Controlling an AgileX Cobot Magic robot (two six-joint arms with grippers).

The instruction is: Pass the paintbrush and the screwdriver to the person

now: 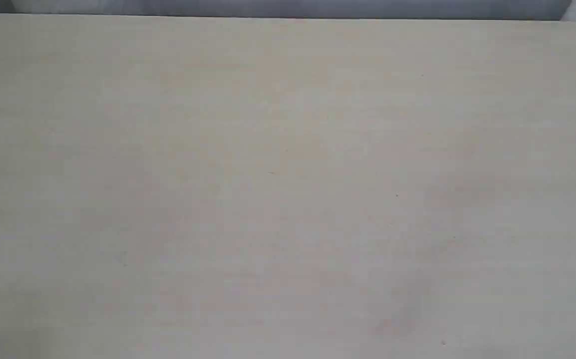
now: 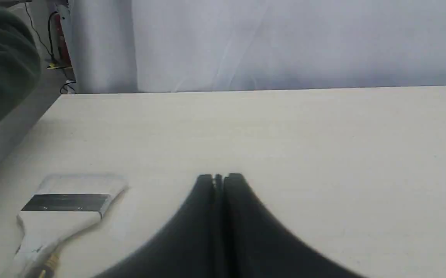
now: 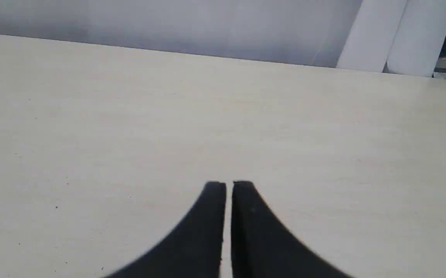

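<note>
Both pincers are clenched on nothing: the left gripper (image 2: 219, 178) and the right gripper (image 3: 228, 184), over the table (image 2: 304, 135). The paintbrush (image 2: 66, 204) lies flat beside the left gripper. The screwdriver (image 2: 51, 263) shows only a gold bit against the brush handle. The person's sleeve (image 2: 2, 65) is beyond.

Pale table (image 2: 284, 135); paintbrush (image 2: 66, 208), screwdriver (image 2: 51, 264) lying on it.

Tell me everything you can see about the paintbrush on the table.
The paintbrush lies flat on the pale table and shows clearly only in the left wrist view. It is wide and flat, with whitish bristles, a metal band that looks dark grey here, and a pale cream handle that narrows until the picture's edge cuts it off. A small gold part, probably the screwdriver, lies against the handle. The shut left end effector is beside it, not touching.
</note>
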